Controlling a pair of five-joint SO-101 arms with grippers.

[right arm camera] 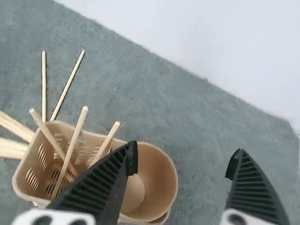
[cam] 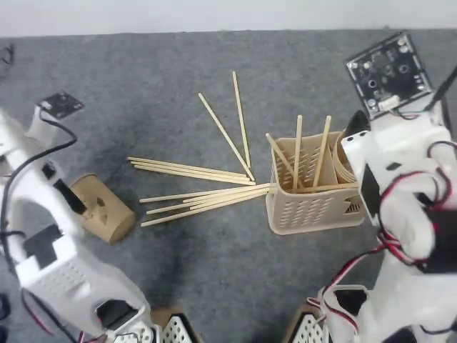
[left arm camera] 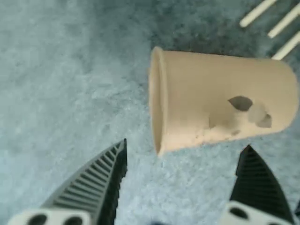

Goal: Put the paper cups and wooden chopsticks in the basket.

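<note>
left wrist view has the left gripper (left arm camera: pixel 185 145) spread wide over a paper cup (left arm camera: pixel 220 103) lying on its side, well apart from the basket (cam: pixel 314 207), so the pickup seems in hand, and next it must lower and close on the cup's wall.

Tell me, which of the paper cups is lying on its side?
The cup beside the left arm, just ahead of its open claw. It lies tipped over on the grey mat, while the other cup sits inside the basket.
</note>
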